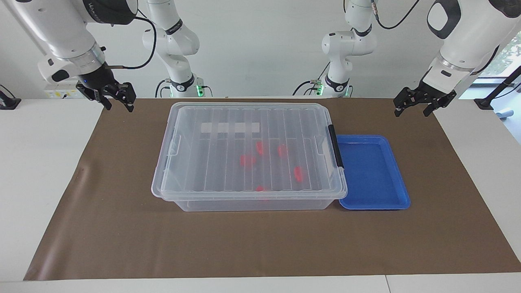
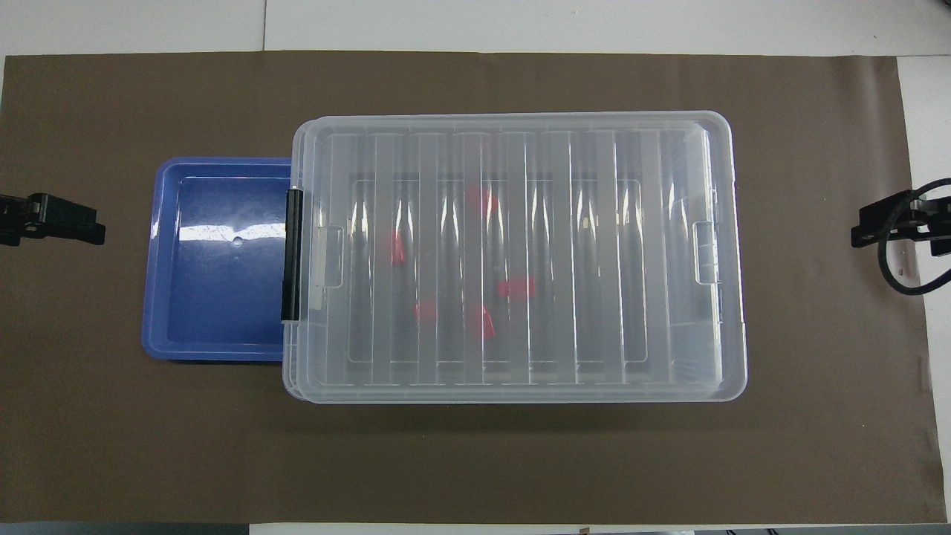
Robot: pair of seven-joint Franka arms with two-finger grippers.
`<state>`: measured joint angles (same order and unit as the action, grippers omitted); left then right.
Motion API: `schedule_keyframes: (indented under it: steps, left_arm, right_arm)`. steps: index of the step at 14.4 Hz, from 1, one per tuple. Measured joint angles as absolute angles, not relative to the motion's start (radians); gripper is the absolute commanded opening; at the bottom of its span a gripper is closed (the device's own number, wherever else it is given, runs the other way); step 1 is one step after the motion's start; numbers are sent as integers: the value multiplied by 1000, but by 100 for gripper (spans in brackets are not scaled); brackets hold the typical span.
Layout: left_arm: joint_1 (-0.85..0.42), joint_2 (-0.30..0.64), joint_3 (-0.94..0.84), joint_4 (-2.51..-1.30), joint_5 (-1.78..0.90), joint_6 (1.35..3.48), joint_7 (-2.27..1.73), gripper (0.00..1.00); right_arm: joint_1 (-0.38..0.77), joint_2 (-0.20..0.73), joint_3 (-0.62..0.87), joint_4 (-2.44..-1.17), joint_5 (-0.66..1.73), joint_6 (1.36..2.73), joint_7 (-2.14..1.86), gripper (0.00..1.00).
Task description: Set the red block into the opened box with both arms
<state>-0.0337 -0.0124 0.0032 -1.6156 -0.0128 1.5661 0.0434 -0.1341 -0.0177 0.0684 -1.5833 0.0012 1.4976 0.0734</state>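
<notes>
Box [image 1: 248, 156] sits mid-mat with its ribbed clear lid [image 2: 520, 253] on, black clip [image 1: 336, 145] at the end toward the left arm. Several red blocks [image 1: 247, 160] show through the lid, lying inside on the box floor. Blue tray [image 1: 372, 173] lies just beside the clip end, nothing in it. Left gripper [image 1: 423, 105] hangs raised over the mat's edge at its own end, fingers apart, nothing held. Right gripper [image 1: 118, 99] hangs raised over the mat's edge at the right arm's end, fingers apart, holding nothing.
</notes>
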Motion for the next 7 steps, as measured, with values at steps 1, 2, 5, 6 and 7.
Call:
schedule_keyframes:
  steps: [1,2,5,6,7]
  left_arm:
    - [-34,-12,3,-1616,-13,1566,43,100]
    - [-34,-12,3,-1616,-13,1566,43,100]
    - [-33,-12,5,-1616,-12,1566,43,100]
    - [-32,-12,6,-1616,-12,1566,43,100]
    - [-32,-12,7,-1616,-12,1566,43,100]
  right_arm:
    - [-134,-18,69,-1584,1,1502,73,100]
    - [-134,-18,69,-1584,1,1505,73,100]
    - [-133,-18,72,-1585,1,1509,73,100]
    - [-133,-18,72,-1585,1,1510,73,100]
    - [-133,-18,72,-1585,1,1510,73,100]
